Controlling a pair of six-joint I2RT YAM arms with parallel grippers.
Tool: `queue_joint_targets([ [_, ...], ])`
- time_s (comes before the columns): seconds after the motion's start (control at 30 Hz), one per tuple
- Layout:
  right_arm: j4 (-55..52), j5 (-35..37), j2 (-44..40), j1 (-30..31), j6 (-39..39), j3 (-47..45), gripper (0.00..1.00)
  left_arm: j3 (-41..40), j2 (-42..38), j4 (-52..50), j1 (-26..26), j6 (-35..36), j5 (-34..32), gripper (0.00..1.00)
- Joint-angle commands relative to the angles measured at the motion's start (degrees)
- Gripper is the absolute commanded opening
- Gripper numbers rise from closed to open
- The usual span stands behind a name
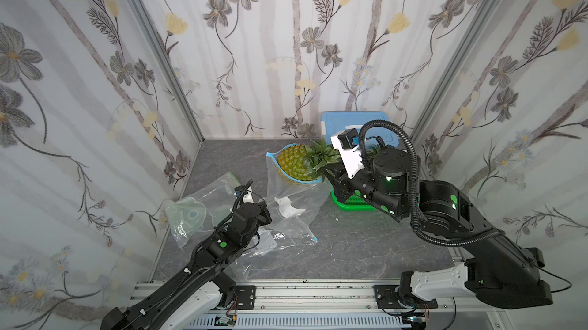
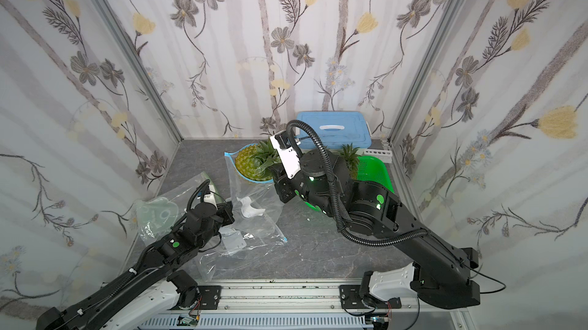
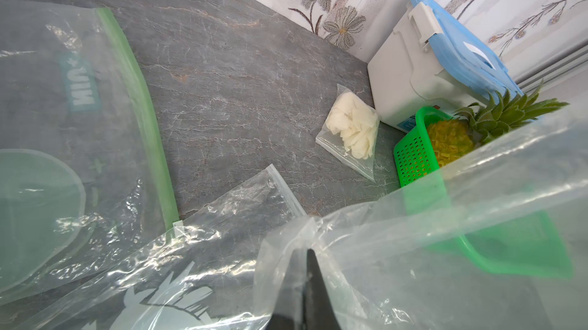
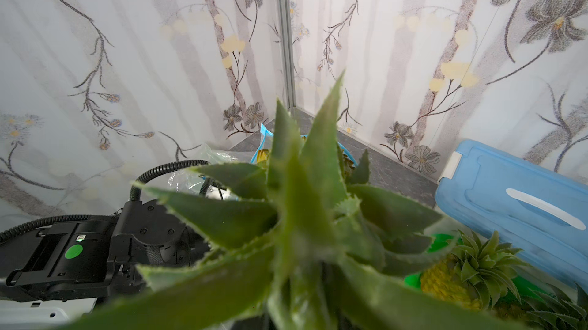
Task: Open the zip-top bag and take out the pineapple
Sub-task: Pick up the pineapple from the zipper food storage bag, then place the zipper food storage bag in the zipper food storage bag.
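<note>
The pineapple (image 1: 292, 161) (image 2: 249, 163) sits in the mouth of the clear zip-top bag (image 1: 296, 207) (image 2: 254, 194), ringed by the bag's blue zip rim (image 1: 273, 154). Its green crown (image 4: 296, 217) points toward my right gripper (image 1: 331, 174) (image 2: 275, 175), which is shut on the leaves. In the right wrist view the leaves hide the jaws. My left gripper (image 1: 265, 213) (image 2: 229, 209) (image 3: 307, 253) is shut on a fold of the bag's plastic (image 3: 413, 248) near its lower end, and the bag hangs stretched between the two arms.
A green basket (image 1: 350, 205) (image 2: 374, 169) (image 3: 413, 153) holding other pineapples (image 4: 445, 280) stands under the right arm. A blue-lidded box (image 1: 356, 121) (image 2: 334, 129) is at the back wall. A green-zip bag (image 1: 191, 213) lies on the left. A small bag of white pieces (image 3: 353, 131) lies near the box.
</note>
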Motion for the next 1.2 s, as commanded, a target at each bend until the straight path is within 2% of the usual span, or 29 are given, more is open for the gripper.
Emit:
queue_joint_targets([
  [0.0,9.77,1.12,-0.03,-0.06,-0.98,1.09,0.0,0.77,-0.35,-2.01,-0.38,1.76,-4.82,0.0],
  [0.2,11.09,2.47,-3.57,-0.08,-1.16,0.52,0.0,3.47,6.27,-8.82,-0.41,3.91,-12.03,0.0],
  [0.37,10.83,6.67,-7.66,-0.07,-0.61,-2.23,0.0,4.29,10.87,-8.41,0.18,2.61,-13.85,0.0],
  [0.53,9.11,18.45,-13.64,-0.12,0.14,-6.8,0.0,5.62,13.17,-9.32,3.22,1.79,-12.95,0.0],
  [0.73,1.1,30.81,-15.45,-1.54,4.82,-8.2,0.0,6.98,9.46,-10.59,5.2,1.04,-12.21,0.0],
  [0.77,-0.06,31.46,-15.48,-2.37,5.67,-8.43,0.0,7.71,8.93,-11.27,5.3,1.21,-12.16,0.05],
  [0.87,-3.5,31.06,-15.28,-7.79,8.83,-9.72,0.0,10.83,7.86,-13.06,5.4,2.91,-11.21,0.31],
  [0.93,-5.5,28.18,-15.13,-13.63,10.71,-11.32,0.0,12.66,6.97,-13.19,5.42,4.37,-10.12,0.43],
  [1.0,-6.07,24.59,-15.21,-19.49,11.51,-13.77,0.0,14.0,5.79,-12.88,5.47,5.3,-9.51,0.49],
  [1.17,-5.24,17.36,-15.4,-33.53,12.21,-21.12,0.0,18.93,4.47,-13.61,5.45,7.92,-8.14,0.54],
])
